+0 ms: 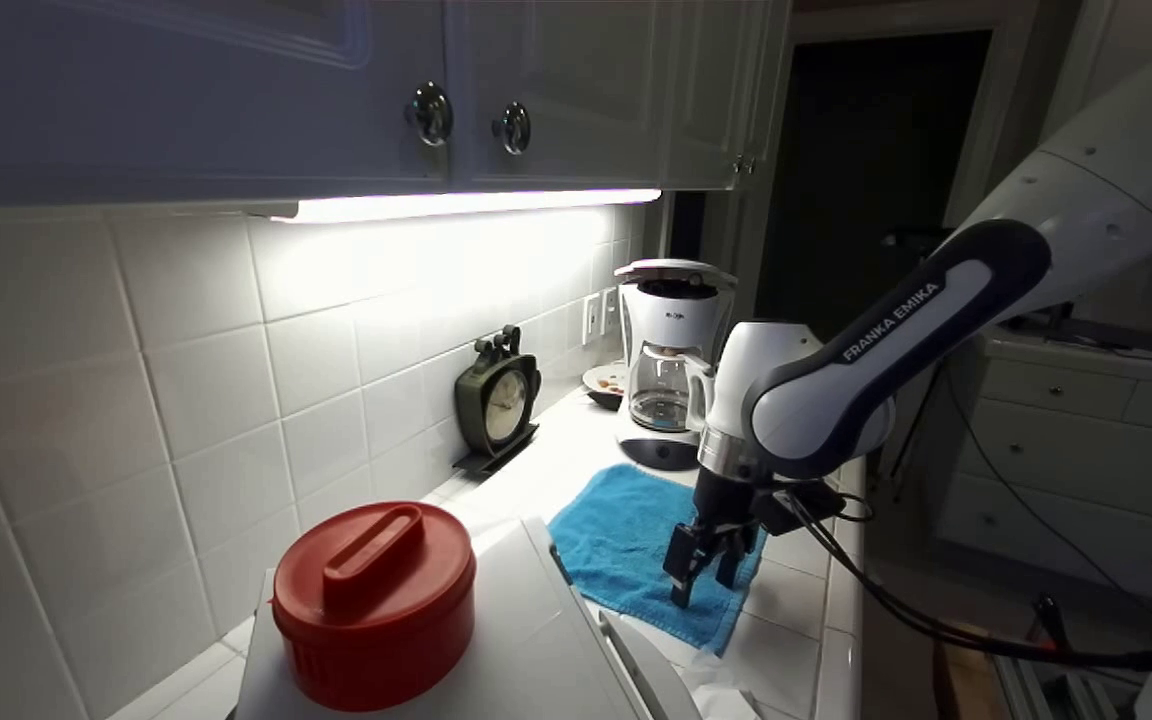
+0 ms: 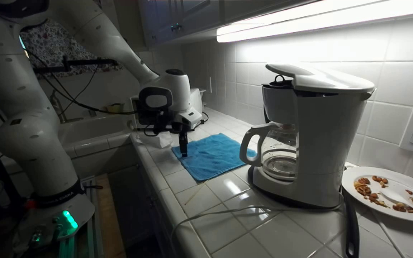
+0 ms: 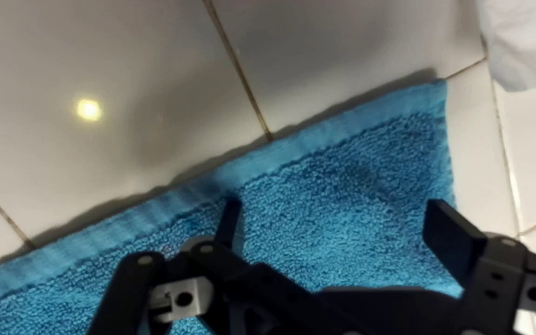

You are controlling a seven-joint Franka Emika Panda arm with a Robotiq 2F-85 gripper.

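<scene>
Hand (image 3: 335, 214) spread wide, holding nothing — over towel (image 2: 217, 154) near corner; whether tips touch, cannot tell. Towel lies spread on surface (image 2: 213, 231) beside coffee maker (image 2: 324, 143). Best keep grip wide, move straight up or down — sideways drag likely rucks towel.

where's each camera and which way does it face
An exterior view: near the red container, facing the coffee maker; arm, gripper show.
An exterior view: near the coffee maker, facing back along the counter; base, arm, gripper show.
Wrist view: over the towel, facing down; open fingers show.
Both exterior views share towel, coffee maker, arm.
</scene>
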